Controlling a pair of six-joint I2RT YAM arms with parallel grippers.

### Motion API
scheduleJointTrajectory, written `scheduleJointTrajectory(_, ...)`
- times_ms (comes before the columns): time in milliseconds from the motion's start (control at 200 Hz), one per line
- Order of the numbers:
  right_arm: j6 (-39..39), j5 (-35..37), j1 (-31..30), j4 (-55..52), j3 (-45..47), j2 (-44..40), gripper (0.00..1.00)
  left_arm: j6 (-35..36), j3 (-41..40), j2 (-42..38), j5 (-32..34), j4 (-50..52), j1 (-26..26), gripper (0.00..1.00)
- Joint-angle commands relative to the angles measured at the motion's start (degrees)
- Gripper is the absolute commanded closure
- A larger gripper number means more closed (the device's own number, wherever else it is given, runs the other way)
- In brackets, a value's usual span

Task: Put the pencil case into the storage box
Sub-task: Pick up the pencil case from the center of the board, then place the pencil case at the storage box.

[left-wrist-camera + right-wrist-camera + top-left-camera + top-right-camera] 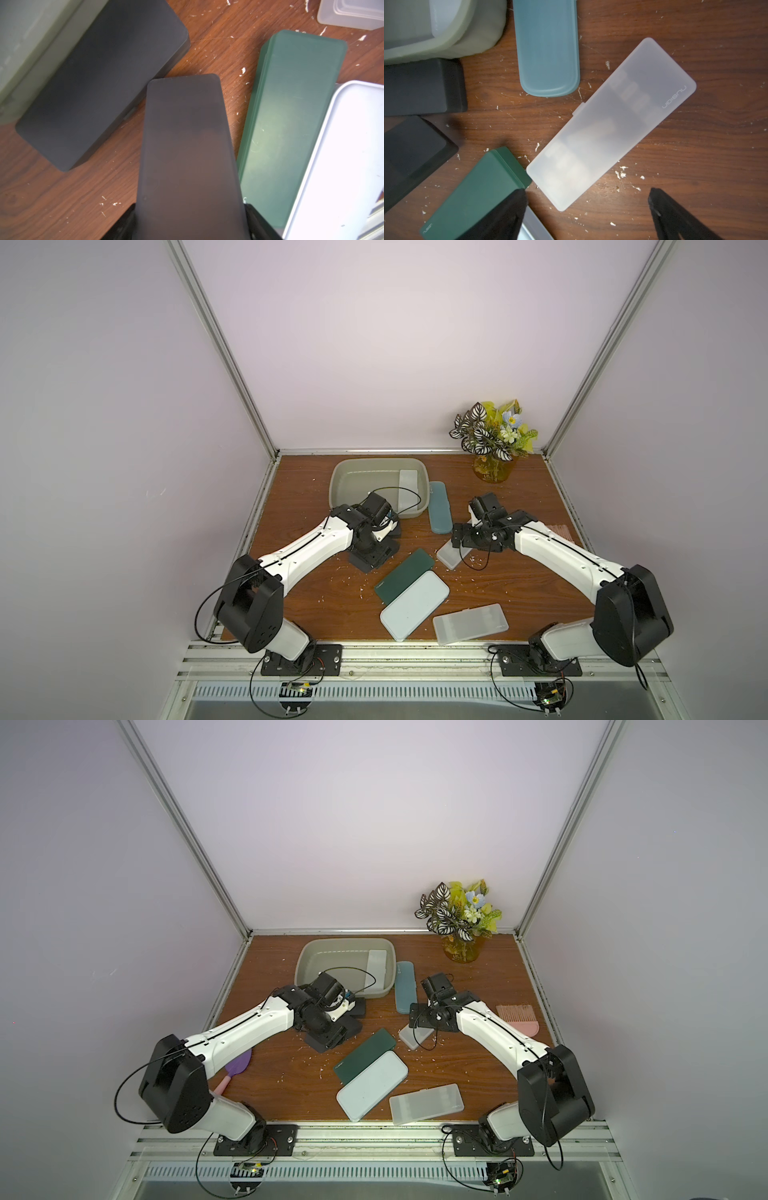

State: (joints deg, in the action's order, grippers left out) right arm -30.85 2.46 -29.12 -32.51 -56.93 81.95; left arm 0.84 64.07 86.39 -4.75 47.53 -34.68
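Slip risk: left gripper (191, 207) clamps smoky-grey translucent rectangular pencil case (185, 135) by one end only, just 6 o'clock of grey-green plastic storage box (361, 485), so far end may sag & snag rim; right gripper (587, 192) hangs open, empty.

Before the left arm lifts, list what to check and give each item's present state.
1. The smoky case sits between the fingers of the left pincer: ok.
2. Grip firm enough to lift: cannot tell.
3. Free room in the storage box: ok; only one frosted case lies inside, at one end.
4. Low path to the box: not ok; a black case lies beside its near wall.
5. The right pincer is open and apart from the smoky case: ok.
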Motion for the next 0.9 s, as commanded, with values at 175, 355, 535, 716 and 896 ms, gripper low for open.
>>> scheduleJointTrajectory(175,0.79,-0.96,0.26,0.64,0.15,-1.36,0.01,-3.39,2.99,-6.87,-3.36,1.87,0.12,0.3)
scheduleJointTrajectory(355,0.97,-1.32,0.3,0.68,-0.41,-0.75,0.01,-5.43,8.85,-10.21,-1.13,1.72,0.21,0.29)
scheduleJointTrajectory(535,1.56,-1.49,0.34,0.29,-1.08,-0.58,0.01,-7.84,17.95,-7.07,13.64,1.06,1.28,0.29)
scheduleJointTrajectory(716,1.76,-2.1,0.43,0.56,-0.83,0.18,0.01,-6.65,20.04,-0.51,23.36,-7.55,3.47,0.29)
scheduleJointTrajectory(896,1.76,-3.01,0.39,0.78,-1.49,0.57,0.01,-8.62,19.22,6.07,23.94,-17.85,8.67,0.29)
